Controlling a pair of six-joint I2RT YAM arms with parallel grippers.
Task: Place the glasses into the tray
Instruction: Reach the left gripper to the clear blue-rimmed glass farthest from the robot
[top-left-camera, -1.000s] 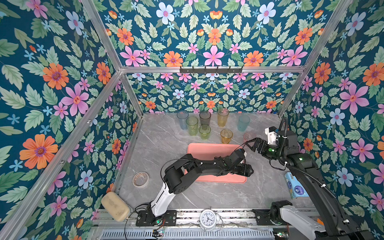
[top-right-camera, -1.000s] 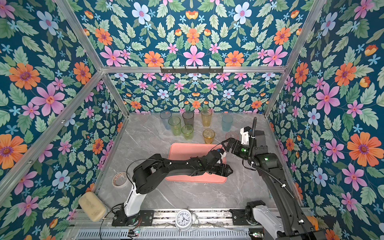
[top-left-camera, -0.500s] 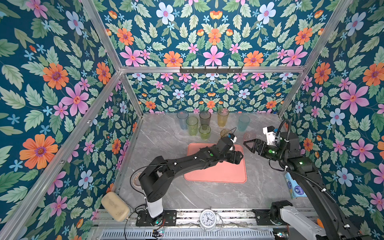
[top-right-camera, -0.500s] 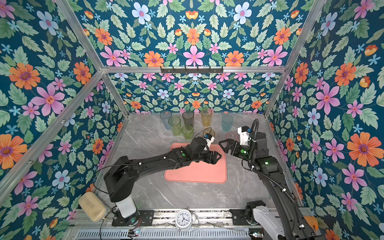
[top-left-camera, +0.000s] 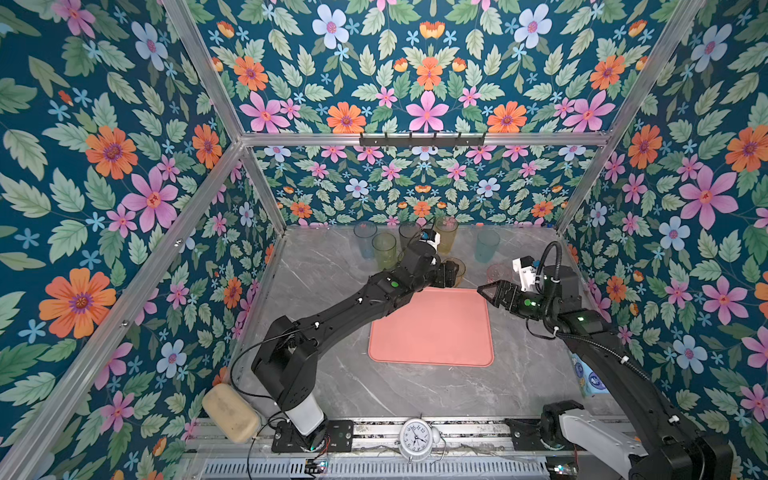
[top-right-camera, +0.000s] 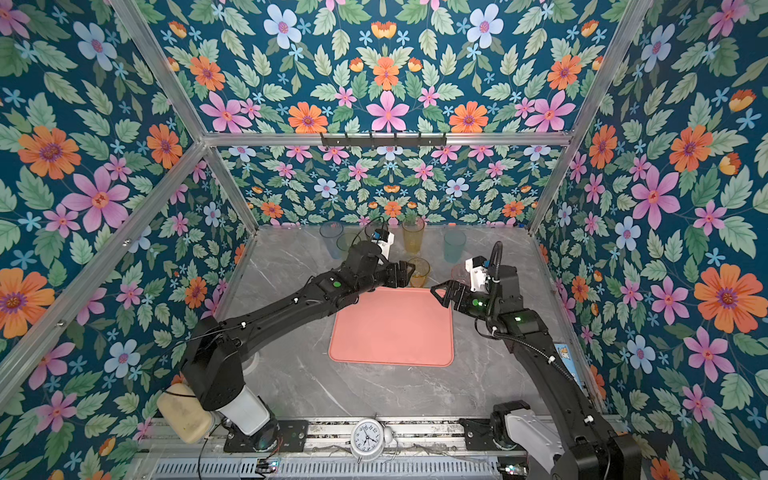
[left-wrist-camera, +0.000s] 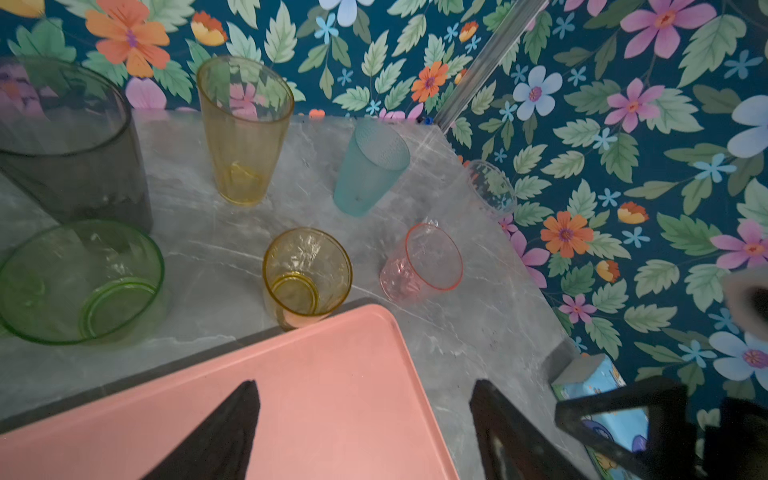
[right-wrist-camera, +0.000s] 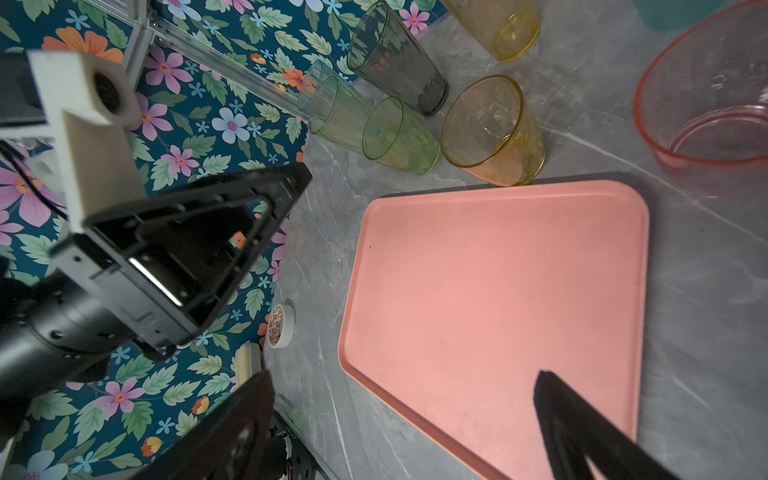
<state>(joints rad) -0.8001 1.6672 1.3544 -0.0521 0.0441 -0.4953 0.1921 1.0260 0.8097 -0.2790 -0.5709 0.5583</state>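
Glasses (left-wrist-camera: 245, 133) stand upright on the grey table (top-left-camera: 328, 270) beyond the tray (top-left-camera: 432, 328), none inside it (a short amber glass (left-wrist-camera: 307, 274) sits just beside its far rim). Left gripper (top-right-camera: 407, 272) hovers near that amber glass, jaws apart, holding nothing. Right gripper (top-left-camera: 489, 294) hangs over the tray's far right corner, jaws wide, empty.

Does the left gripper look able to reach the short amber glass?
Probably yes: the left gripper is open and faces the short amber glass, upright just ahead, nothing between them.
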